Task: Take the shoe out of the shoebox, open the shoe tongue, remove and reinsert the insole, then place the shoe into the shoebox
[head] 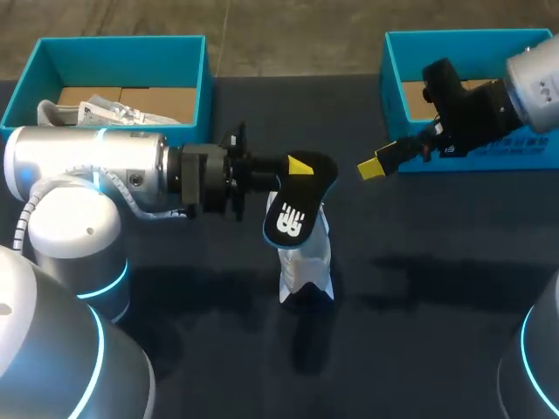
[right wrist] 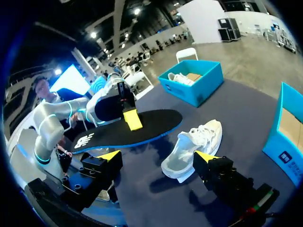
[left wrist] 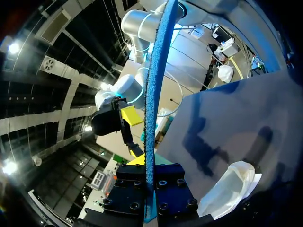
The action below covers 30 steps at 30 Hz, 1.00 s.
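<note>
My left gripper (head: 295,171) is shut on a black insole (head: 297,209) with a white logo and blue edge, held above the table's middle. In the left wrist view the insole (left wrist: 152,94) runs edge-on out from between the fingers of that gripper (left wrist: 149,182). The white shoe (head: 307,266) lies on the dark table just below the insole, also visible as shoe (right wrist: 193,147) and shoe (left wrist: 226,190). My right gripper (head: 377,166) hangs wide open and empty to the right of the insole, near the right box. In its own view the right gripper (right wrist: 156,160) faces the insole (right wrist: 135,130).
A teal shoebox (head: 122,54) at the back left holds a second white shoe (head: 83,112) and paper. Another teal shoebox (head: 397,61) stands at the back right, behind my right arm. The dark table (head: 419,288) spreads in front of the shoe.
</note>
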Available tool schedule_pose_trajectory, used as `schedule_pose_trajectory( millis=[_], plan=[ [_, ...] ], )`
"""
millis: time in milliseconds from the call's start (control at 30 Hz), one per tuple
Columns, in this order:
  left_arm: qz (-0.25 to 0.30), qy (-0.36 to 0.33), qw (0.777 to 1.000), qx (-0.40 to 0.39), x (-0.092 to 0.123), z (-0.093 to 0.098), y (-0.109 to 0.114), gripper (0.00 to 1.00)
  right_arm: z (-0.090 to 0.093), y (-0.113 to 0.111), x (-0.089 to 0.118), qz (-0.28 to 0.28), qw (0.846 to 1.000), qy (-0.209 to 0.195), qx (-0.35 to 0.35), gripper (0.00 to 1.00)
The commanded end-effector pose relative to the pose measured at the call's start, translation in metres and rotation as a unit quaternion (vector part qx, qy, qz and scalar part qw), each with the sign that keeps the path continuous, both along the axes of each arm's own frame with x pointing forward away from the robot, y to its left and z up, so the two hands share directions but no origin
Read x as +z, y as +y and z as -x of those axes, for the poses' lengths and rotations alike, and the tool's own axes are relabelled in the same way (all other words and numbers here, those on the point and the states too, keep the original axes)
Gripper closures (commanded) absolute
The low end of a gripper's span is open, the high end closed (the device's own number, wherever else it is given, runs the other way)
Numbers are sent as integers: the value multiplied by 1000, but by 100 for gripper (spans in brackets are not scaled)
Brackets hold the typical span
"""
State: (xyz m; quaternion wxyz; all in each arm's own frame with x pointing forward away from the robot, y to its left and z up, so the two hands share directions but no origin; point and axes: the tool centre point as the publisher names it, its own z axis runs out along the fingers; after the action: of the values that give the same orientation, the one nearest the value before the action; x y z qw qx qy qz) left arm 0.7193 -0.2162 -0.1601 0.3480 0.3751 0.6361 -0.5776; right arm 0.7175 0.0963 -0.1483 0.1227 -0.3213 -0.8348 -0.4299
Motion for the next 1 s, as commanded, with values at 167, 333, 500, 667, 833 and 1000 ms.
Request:
schedule_pose_trajectory(
  millis=[167, 333, 500, 667, 833, 1000],
  plan=[
    [-1, -1, 1000, 4, 0, 5, 1, 100, -2, 0, 2, 5, 1000, 3, 2, 0],
    [-1, -1, 1000, 4, 0, 5, 1, 100, -2, 0, 2, 5, 1000, 3, 2, 0],
    [-1, -1, 1000, 4, 0, 5, 1, 100, -2, 0, 2, 5, 1000, 3, 2, 0],
    [-1, -1, 1000, 4, 0, 5, 1, 100, -2, 0, 2, 5, 1000, 3, 2, 0],
    [-1, -1, 1000, 4, 0, 5, 1, 100, -2, 0, 2, 5, 1000, 3, 2, 0],
    [-1, -1, 1000, 4, 0, 5, 1, 100, -2, 0, 2, 5, 1000, 3, 2, 0]
  ],
)
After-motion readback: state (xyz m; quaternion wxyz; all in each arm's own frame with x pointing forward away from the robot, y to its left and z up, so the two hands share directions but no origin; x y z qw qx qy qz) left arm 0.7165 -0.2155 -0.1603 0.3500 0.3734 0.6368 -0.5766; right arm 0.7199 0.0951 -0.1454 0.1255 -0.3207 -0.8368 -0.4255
